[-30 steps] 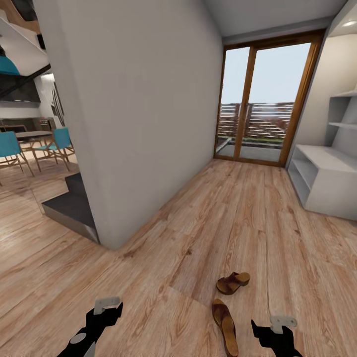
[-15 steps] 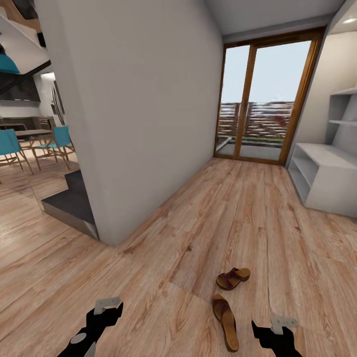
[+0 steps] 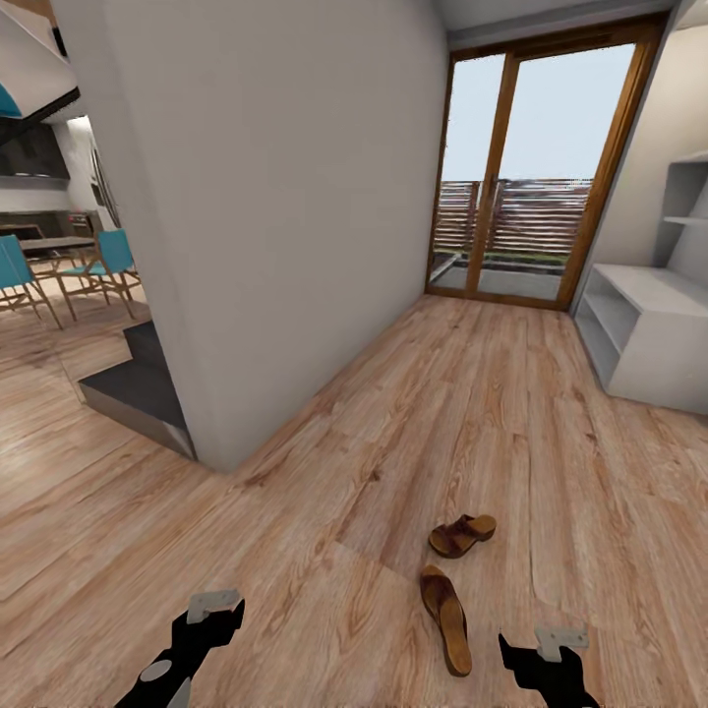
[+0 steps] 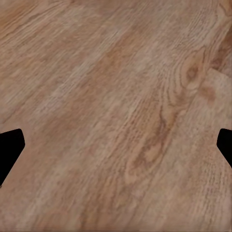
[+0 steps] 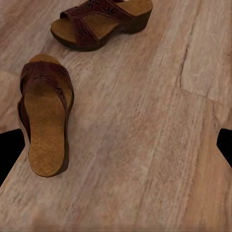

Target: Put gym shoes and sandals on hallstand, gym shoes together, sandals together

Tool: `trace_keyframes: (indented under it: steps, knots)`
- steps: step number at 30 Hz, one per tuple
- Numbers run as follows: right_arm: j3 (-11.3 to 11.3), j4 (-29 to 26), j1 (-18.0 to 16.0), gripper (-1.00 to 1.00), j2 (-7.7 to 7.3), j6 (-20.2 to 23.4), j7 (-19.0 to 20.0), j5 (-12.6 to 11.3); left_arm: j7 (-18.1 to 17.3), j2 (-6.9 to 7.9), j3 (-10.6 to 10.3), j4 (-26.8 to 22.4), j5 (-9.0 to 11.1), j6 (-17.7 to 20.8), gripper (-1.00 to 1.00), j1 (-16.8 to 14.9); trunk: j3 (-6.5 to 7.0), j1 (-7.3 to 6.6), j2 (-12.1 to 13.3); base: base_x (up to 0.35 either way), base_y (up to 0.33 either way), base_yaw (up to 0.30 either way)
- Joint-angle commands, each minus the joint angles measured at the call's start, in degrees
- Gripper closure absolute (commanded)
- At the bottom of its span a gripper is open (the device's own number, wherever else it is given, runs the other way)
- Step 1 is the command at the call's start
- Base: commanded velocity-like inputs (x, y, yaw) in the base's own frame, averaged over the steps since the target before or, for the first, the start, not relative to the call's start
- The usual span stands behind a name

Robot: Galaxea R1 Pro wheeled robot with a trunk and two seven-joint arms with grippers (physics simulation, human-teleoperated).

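While both arms hang low over the corridor floor [image 3: 511,413], two sandals [image 3: 452,580] lie ahead of the right gripper [image 3: 539,661], none of them held. The nearer sandal [image 3: 445,618] sits just beside that gripper, toward the left gripper's side and slightly forward; its long axis runs roughly away from the robot, with the strapped toe end farther off and the bare tan heel end closest to the gripper. In the right wrist view this nearer sandal [image 5: 46,113] lies flat, footbed up. The farther sandal [image 3: 462,535] rests a little beyond the first, apart from it, with its long axis crosswise to the other: the chunky heel points toward the right side and the open toe toward the left. The right wrist view shows it [image 5: 104,20] upright on its sole, straps across the front.

The left gripper [image 3: 202,629] hovers over bare planks, well apart from both sandals; its wrist view shows wood grain [image 4: 145,145] between widely parted dark fingertips [image 4: 10,145]. The right gripper's fingertips [image 5: 10,147] are likewise spread wide, holding nothing.

One hallstand [image 3: 649,339] stands far ahead of the right gripper, on its outer side, against the wall near a glass door [image 3: 531,177].
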Motion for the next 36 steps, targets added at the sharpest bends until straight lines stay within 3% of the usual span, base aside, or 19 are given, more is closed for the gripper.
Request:
trace_keyframes:
  steps: [1,28,32,33,36]
  knots:
    - [0.0,0.02,-0.02,-1.0,0.0,-0.18,0.02,-0.25,-0.22,-0.01,-0.08,0.04,0.57,-0.16,-1.0,-0.03,-0.28,0.01,-0.04,0.0,0.0,-0.042]
    - [0.3,0.1,-0.04,-1.0,0.1,-0.05,0.19,-0.14,-0.3,-0.35,0.0,-0.93,0.73,0.89,-1.0,-1.0,-6.26,0.71,-0.4,0.0,0.0,-0.021]
    - [1.06,-1.28,-0.29,-1.0,0.22,0.12,0.22,-0.15,-0.26,-0.66,0.0,-2.26,0.74,3.65,-1.0,-2.98,-7.15,0.81,-0.45,0.0,0.0,0.0]
    - [2.38,-5.64,-1.96,-1.0,0.33,1.36,0.15,-0.2,-0.29,-0.88,0.0,-3.85,0.74,11.17,-1.0,-7.71,-7.37,0.84,-0.46,0.0,0.0,0.0]
    - [2.72,-7.29,-3.45,-1.0,0.36,3.4,0.13,-0.23,-0.29,-0.97,0.0,-4.23,0.74,13.88,-1.0,-9.72,-8.03,0.91,-0.5,0.0,0.0,0.0]
